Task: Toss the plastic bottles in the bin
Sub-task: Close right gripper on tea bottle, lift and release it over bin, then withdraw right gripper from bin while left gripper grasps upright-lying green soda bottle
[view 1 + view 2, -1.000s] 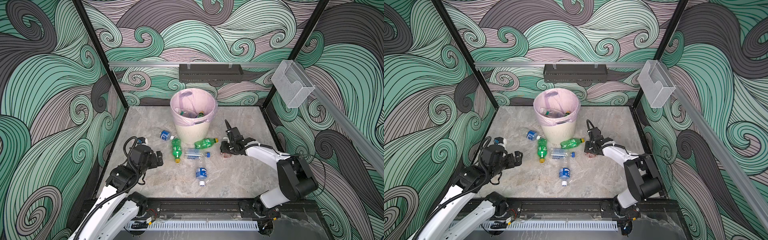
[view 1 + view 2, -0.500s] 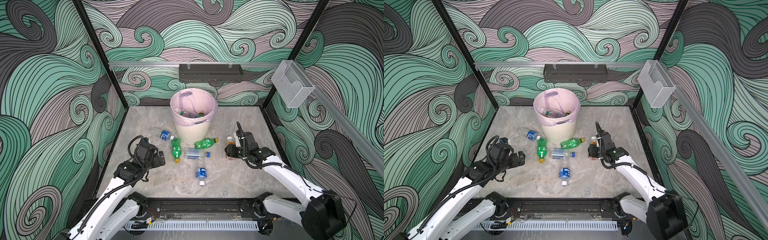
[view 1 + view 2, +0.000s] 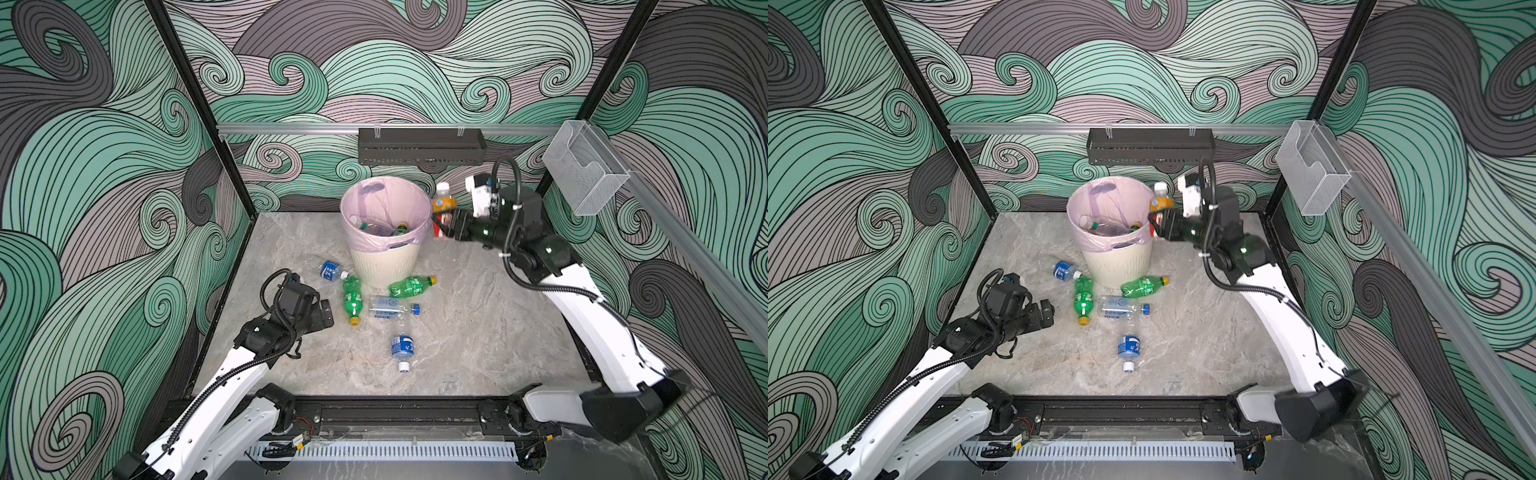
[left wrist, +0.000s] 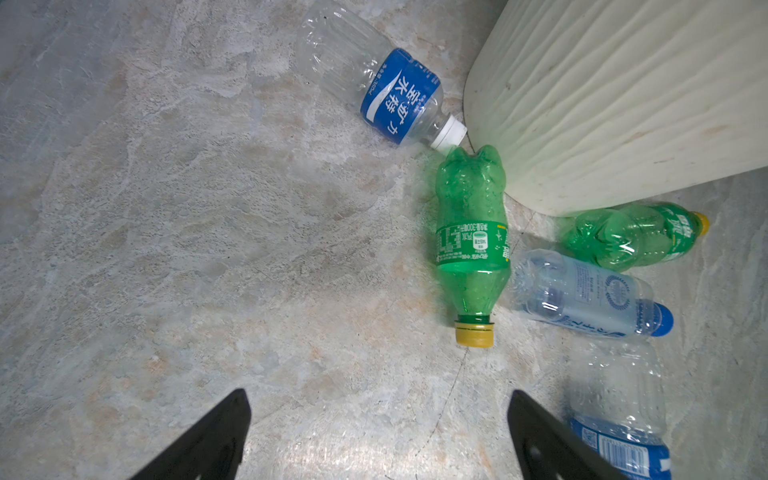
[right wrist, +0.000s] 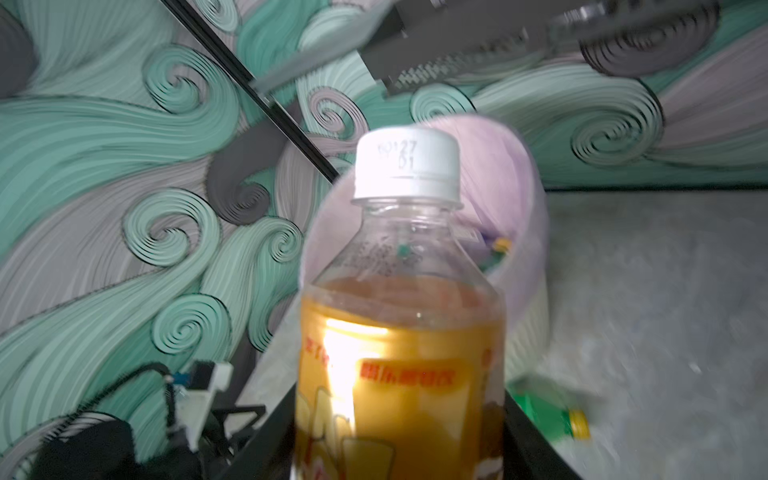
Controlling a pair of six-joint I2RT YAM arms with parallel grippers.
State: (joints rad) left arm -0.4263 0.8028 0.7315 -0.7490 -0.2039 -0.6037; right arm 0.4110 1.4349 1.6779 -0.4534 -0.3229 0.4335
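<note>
since a second ago the right gripper (image 3: 443,222) has risen from the floor (image 3: 478,332) at centre right to the upper centre of both top views. it carries the orange bottle (image 3: 444,204) upright, just right of the bin (image 3: 386,266) rim, with its jaws clamped on the bottle's lower body. we judge the step to be transport; next, the bottle must pass left over the opening before release. the left gripper (image 4: 378,401), at lower left, has edged nearer the green bottle (image 4: 471,245) and stands spread wide, empty. five bottles (image 3: 390,307) lie below the bin; others lie inside.
</note>
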